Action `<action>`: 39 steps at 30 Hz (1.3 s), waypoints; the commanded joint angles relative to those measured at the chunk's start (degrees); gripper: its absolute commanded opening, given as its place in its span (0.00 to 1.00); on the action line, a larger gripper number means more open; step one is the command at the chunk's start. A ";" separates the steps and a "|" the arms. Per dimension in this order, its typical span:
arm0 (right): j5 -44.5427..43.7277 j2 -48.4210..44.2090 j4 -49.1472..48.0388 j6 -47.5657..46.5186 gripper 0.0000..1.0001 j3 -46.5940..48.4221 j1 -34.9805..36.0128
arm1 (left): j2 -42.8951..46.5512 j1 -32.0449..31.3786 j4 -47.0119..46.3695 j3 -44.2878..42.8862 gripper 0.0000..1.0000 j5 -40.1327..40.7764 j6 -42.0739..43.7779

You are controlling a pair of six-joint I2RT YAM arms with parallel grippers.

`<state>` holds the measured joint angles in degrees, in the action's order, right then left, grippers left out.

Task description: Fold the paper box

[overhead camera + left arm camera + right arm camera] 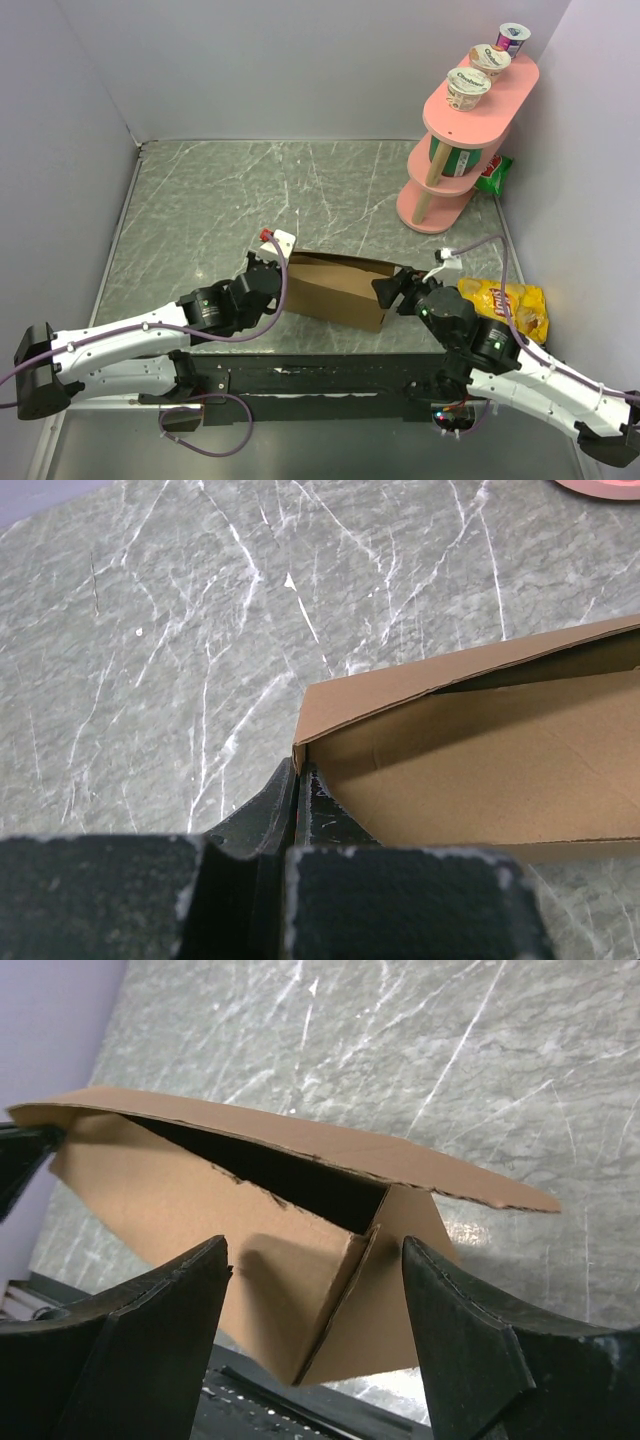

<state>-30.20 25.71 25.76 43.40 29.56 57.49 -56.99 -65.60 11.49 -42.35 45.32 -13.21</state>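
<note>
Overhead; wrist close-ups on paper box

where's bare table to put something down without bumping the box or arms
Most room: the table from left and back walls down to the paper box. Smaller patch between box and pink shelf. Crowded: box ends, at left gripper and right gripper, and the chip bag near right.

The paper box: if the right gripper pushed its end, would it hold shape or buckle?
The paper box is probably floppy: its thin top flap bows. Likely light, apt to swing above the table, as the left gripper pinching one corner may make it pivot.
</note>
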 commanded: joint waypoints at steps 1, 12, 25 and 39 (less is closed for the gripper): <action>0.05 -4.61 2.18 0.46 0.76 1.73 0.34 | -1.63 -0.67 6.00 0.69 0.01 -4.80 -0.50; -1.62 -10.52 8.27 2.66 0.63 1.11 0.25 | -2.77 -0.40 6.44 0.16 0.01 -6.03 -0.32; -5.40 -10.07 5.71 1.87 0.56 0.15 -0.01 | -2.86 -0.49 6.62 -0.10 0.01 -6.65 -0.32; -5.93 -8.23 2.89 0.02 0.51 -0.82 -2.38 | -2.77 -0.40 6.80 -0.10 0.01 -7.00 -0.32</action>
<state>-34.39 17.61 30.76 43.99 29.54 56.16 -57.98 -65.60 11.44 -43.11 43.81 -13.19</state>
